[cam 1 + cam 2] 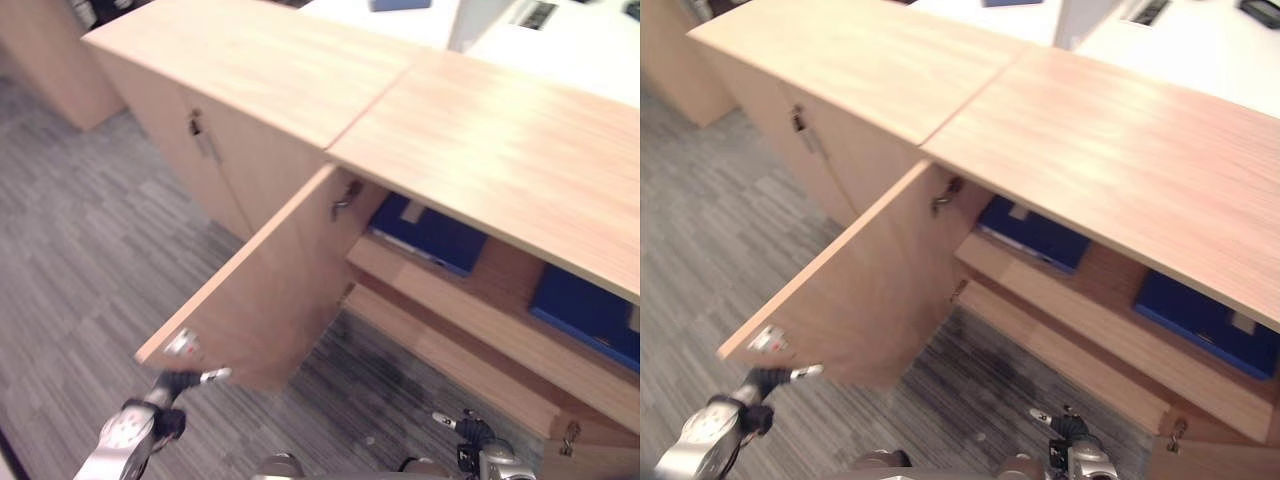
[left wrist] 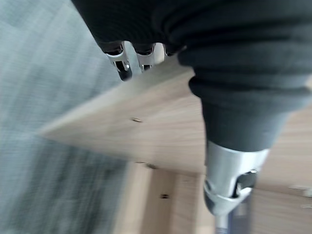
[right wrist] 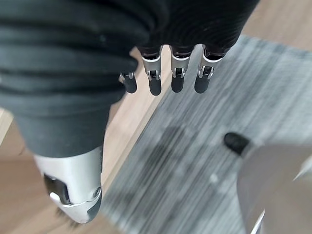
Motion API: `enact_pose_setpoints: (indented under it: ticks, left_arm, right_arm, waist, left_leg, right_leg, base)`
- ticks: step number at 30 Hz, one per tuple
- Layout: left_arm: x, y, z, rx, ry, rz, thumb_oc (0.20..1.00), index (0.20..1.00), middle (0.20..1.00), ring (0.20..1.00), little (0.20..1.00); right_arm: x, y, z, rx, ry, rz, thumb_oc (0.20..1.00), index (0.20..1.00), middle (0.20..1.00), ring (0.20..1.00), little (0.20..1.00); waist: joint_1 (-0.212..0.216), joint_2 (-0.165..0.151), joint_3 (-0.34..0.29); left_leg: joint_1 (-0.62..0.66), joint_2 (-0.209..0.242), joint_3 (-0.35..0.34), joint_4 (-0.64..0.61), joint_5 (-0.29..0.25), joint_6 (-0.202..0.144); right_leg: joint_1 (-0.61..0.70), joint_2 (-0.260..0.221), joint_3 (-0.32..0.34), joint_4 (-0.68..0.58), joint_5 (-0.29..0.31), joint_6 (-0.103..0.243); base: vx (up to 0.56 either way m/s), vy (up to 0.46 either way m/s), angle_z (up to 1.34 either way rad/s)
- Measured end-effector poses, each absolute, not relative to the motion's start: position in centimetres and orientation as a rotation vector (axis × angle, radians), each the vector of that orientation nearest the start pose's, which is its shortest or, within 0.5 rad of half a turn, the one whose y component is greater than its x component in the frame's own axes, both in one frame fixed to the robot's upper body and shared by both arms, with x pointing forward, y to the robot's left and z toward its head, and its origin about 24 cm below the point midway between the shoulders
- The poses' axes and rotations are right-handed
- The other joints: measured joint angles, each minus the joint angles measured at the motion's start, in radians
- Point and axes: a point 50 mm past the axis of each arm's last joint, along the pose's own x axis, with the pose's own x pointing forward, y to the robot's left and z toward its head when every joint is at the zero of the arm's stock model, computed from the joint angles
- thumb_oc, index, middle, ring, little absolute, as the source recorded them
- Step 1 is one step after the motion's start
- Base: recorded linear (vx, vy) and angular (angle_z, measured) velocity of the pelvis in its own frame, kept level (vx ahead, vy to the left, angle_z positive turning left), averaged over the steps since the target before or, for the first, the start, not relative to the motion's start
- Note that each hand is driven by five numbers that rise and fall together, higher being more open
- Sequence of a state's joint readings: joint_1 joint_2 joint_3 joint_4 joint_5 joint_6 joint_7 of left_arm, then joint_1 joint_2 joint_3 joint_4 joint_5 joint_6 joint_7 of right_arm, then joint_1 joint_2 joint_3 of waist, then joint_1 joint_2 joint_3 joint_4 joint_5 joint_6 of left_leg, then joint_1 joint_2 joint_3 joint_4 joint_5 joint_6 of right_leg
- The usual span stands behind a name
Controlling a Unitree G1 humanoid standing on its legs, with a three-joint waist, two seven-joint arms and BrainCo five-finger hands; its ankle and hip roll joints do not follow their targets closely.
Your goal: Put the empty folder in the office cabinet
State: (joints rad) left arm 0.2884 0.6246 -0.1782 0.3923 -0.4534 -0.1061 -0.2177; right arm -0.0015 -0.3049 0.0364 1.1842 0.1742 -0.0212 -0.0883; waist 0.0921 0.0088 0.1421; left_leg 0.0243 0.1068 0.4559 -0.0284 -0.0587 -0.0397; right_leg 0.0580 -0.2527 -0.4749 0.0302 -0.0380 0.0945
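Wooden cabinet door (image 1: 262, 300) stands open; left hand (image 1: 185, 379) relaxed beside its edge, right hand (image 3: 165, 73) relaxed, empty.

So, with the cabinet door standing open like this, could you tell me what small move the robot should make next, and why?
Probably swing the cabinet door shut with the left hand, which sits at the door's outer edge. Blue folders already lie on the shelf, and the right hand holds nothing, its fingers straight.
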Motion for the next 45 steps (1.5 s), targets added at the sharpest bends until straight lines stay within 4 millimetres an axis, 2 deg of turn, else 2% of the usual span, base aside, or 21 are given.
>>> enact_pose_setpoints:
  ticks: [1,2,5,8,13,15,16,17,18,19,20,21,22,23,24,25,26,27,32,42,45]
  left_arm:
    - [14.0,27.7,-6.0,0.122,0.635,-0.136,1.0,1.0,1.0,1.0,1.0]
    - [13.3,27.2,-6.4,0.104,0.654,-0.161,1.0,1.0,1.0,1.0,1.0]
    - [12.8,27.5,-6.5,0.106,0.672,-0.153,1.0,1.0,1.0,1.0,1.0]
    - [13.2,27.4,-6.5,0.108,0.669,-0.149,1.0,1.0,1.0,1.0,1.0]
    - [12.7,26.1,-7.3,0.087,0.706,-0.189,1.0,1.0,1.0,1.0,1.0]
    - [12.2,25.3,-7.9,0.072,0.732,-0.216,1.0,1.0,1.0,1.0,1.0]
    - [11.9,24.6,-8.5,0.031,0.734,-0.187,1.0,1.0,1.0,1.0,1.0]
    - [11.9,23.9,-8.9,0.015,0.736,-0.195,1.0,1.0,1.0,1.0,1.0]
    - [11.9,23.1,-9.1,-0.011,0.731,-0.207,1.0,1.0,1.0,1.0,1.0]
    - [11.9,21.8,-9.2,-0.046,0.715,-0.234,1.0,1.0,1.0,1.0,1.0]
    - [11.9,20.7,-9.0,-0.081,0.689,-0.26,1.0,1.0,1.0,1.0,1.0]
    - [11.9,20.7,-9.0,-0.081,0.689,-0.26,1.0,1.0,1.0,1.0,1.0]
    - [12.0,20.6,-8.9,-0.083,0.678,-0.261,1.0,1.0,1.0,1.0,1.0]
    - [12.2,21.0,-8.8,-0.068,0.67,-0.243,1.0,1.0,1.0,1.0,1.0]
    - [12.4,21.7,-8.5,-0.046,0.659,-0.231,1.0,1.0,1.0,1.0,1.0]
    - [12.6,22.8,-8.1,-0.007,0.657,-0.219,1.0,1.0,1.0,1.0,1.0]
    - [12.8,23.1,-8.2,0.007,0.664,-0.215,1.0,1.0,1.0,1.0,1.0]
    - [12.3,23.3,-8.6,0.043,0.691,-0.218,1.0,1.0,1.0,1.0,1.0]
    - [11.4,22.9,-9.2,0.077,0.726,-0.239,1.0,1.0,1.0,1.0,1.0]
    - [11.2,22.2,-11.2,0.167,0.814,-0.232,1.0,1.0,1.0,1.0,1.0]
    - [13.6,21.8,-10.8,0.25,0.773,-0.264,1.0,1.0,1.0,1.0,1.0]
  right_arm:
    - [9.7,-27.5,-14.6,-0.201,1.137,-0.333,1.0,1.0,1.0,1.0,1.0]
    - [9.2,-28.4,-14.4,-0.228,1.148,-0.341,1.0,1.0,1.0,1.0,1.0]
    - [9.2,-27.7,-14.6,-0.225,1.149,-0.318,1.0,1.0,1.0,1.0,1.0]
    - [9.4,-27.8,-14.6,-0.228,1.142,-0.318,1.0,1.0,1.0,1.0,1.0]
    - [9.3,-29.2,-14.1,-0.253,1.141,-0.348,1.0,1.0,1.0,1.0,1.0]
    - [9.6,-29.4,-13.9,-0.264,1.138,-0.348,1.0,1.0,1.0,1.0,1.0]
    - [11.3,-29.3,-13.7,-0.305,1.127,-0.313,1.0,1.0,1.0,1.0,1.0]
    - [12.4,-29.4,-13.3,-0.33,1.101,-0.299,1.0,1.0,1.0,1.0,1.0]
    - [12.9,-29.6,-13.0,-0.343,1.089,-0.302,1.0,1.0,1.0,1.0,1.0]
    - [13.1,-30.4,-12.6,-0.357,1.075,-0.321,1.0,1.0,1.0,1.0,1.0]
    - [11.7,-31.3,-12.7,-0.377,1.107,-0.338,1.0,1.0,1.0,1.0,1.0]
    - [11.7,-31.3,-12.7,-0.377,1.107,-0.338,1.0,1.0,1.0,1.0,1.0]
    - [11.4,-30.8,-13.0,-0.373,1.118,-0.322,1.0,1.0,1.0,1.0,1.0]
    - [11.3,-29.9,-13.4,-0.35,1.123,-0.312,1.0,1.0,1.0,1.0,1.0]
    - [11.2,-29.3,-13.7,-0.326,1.128,-0.308,1.0,1.0,1.0,1.0,1.0]
    - [10.7,-28.3,-14.2,-0.305,1.141,-0.294,1.0,1.0,1.0,1.0,1.0]
    - [10.7,-28.3,-14.2,-0.312,1.143,-0.29,1.0,1.0,1.0,1.0,1.0]
    - [10.6,-28.5,-14.1,-0.33,1.144,-0.286,1.0,1.0,1.0,1.0,1.0]
    - [9.2,-28.7,-14.4,-0.34,1.179,-0.282,1.0,1.0,1.0,1.0,1.0]
    - [9.3,-26.7,-15.1,-0.326,1.187,-0.224,1.0,1.0,1.0,1.0,1.0]
    - [9.2,-26.1,-15.3,-0.324,1.191,-0.202,1.0,1.0,1.0,1.0,1.0]
  waist:
    - [-0.001,0.016,-0.003]
    - [0.009,0.051,0.0]
    - [0.0,0.053,-0.005]
    - [-0.023,0.062,-0.001]
    - [-0.078,0.117,0.016]
    - [-0.074,0.128,0.022]
    - [-0.059,0.086,0.053]
    - [-0.024,0.074,0.049]
    - [-0.01,0.079,0.047]
    - [-0.025,0.111,0.044]
    - [-0.026,0.168,0.038]
    - [-0.026,0.168,0.038]
    - [0.008,0.191,0.04]
    - [0.014,0.189,0.036]
    - [0.006,0.167,0.031]
    - [-0.005,0.121,0.031]
    - [-0.016,0.12,0.037]
    - [-0.026,0.118,0.036]
    - [-0.042,0.141,0.013]
    - [-0.064,0.083,-0.037]
    - [-0.091,0.057,-0.049]
  left_leg:
    - [-0.008,-0.007,-0.009,-0.06,0.038,0.0]
    - [-0.019,0.009,0.0,-0.051,0.188,0.039]
    - [0.018,0.019,0.029,-0.055,0.171,-0.003]
    - [0.015,0.02,0.033,-0.055,0.173,-0.006]
    - [0.02,0.031,0.023,-0.016,0.16,-0.034]
    - [0.021,0.027,-0.069,0.02,0.163,-0.053]
    - [-0.044,-0.01,-0.333,0.169,0.159,-0.051]
    - [-0.081,-0.053,-0.494,0.175,0.106,-0.063]
    - [-0.08,-0.077,-0.604,0.107,0.078,-0.09]
    - [-0.079,-0.084,-0.655,0.023,0.07,-0.088]
    - [-0.07,-0.075,-0.662,0.012,0.04,-0.047]
    - [-0.07,-0.075,-0.662,0.012,0.04,-0.047]
    - [-0.092,-0.056,-0.619,0.029,0.054,-0.053]
    - [-0.105,-0.013,-0.591,0.007,0.056,-0.048]
    - [-0.087,-0.012,-0.583,-0.028,0.051,-0.052]
    - [-0.066,-0.029,-0.572,-0.062,0.039,-0.071]
    - [-0.063,-0.033,-0.566,-0.055,0.05,-0.06]
    - [-0.042,-0.031,-0.549,-0.056,0.054,-0.037]
    - [-0.031,-0.026,-0.488,-0.07,0.082,-0.05]
    - [0.016,-0.027,-0.433,-0.071,0.105,-0.049]
    - [0.021,-0.027,-0.41,-0.071,0.113,-0.046]
  right_leg:
    - [0.004,0.01,0.005,-0.011,0.005,0.0]
    - [0.028,0.045,0.022,-0.026,0.006,0.003]
    - [0.066,0.062,0.052,-0.082,0.015,0.029]
    - [0.067,0.064,0.061,-0.109,0.024,0.045]
    - [0.062,0.069,0.129,-0.122,0.047,0.041]
    - [0.041,0.06,0.19,-0.119,0.058,0.037]
    - [-0.031,0.024,0.311,-0.072,0.07,0.023]
    - [-0.077,0.0,0.382,-0.061,0.078,0.011]
    - [-0.096,-0.005,0.426,-0.078,0.084,0.003]
    - [-0.093,0.0,0.445,-0.124,0.107,0.009]
    - [-0.092,0.035,0.439,-0.125,0.142,0.055]
    - [-0.092,0.035,0.439,-0.125,0.142,0.055]
    - [-0.109,0.043,0.449,-0.098,0.14,0.07]
    - [-0.199,0.096,0.417,0.157,0.073,0.05]
    - [-0.23,0.11,0.402,0.257,-0.008,0.032]
    - [-0.211,0.099,0.392,0.243,-0.074,0.006]
    - [-0.185,0.092,0.377,0.197,-0.077,0.002]
    - [-0.152,0.097,0.382,0.139,-0.049,0.006]
    - [-0.082,0.104,0.411,-0.028,0.036,0.032]
    - [-0.02,0.103,0.448,-0.124,0.099,0.035]
    - [-0.024,0.106,0.462,-0.124,0.099,0.036]
  base:
    - [-0.02,-0.109,-0.22]
    - [-0.1,-0.148,-0.29]
    - [-0.04,-0.107,-0.23]
    - [-0.01,-0.086,-0.09]
    - [-0.01,-0.017,-0.25]
    - [0.01,0.008,-0.95]
    - [0.04,-0.058,-1.57]
    - [0.04,-0.049,-1.87]
    - [0.03,0.002,-1.27]
    - [0.03,0.016,-0.84]
    - [0.07,0.053,-0.35]
    - [0.08,0.041,-0.55]
    - [0.11,0.053,-0.58]
    - [0.09,0.034,-0.57]
    - [0.06,0.041,-0.17]
    - [0.04,0.04,0.1]
    - [0.03,0.026,-0.12]
    - [0.03,0.025,-0.27]
    - [0.04,0.027,-0.29]
    - [0.04,0.023,-0.17]
    - [0.05,0.015,-0.15]
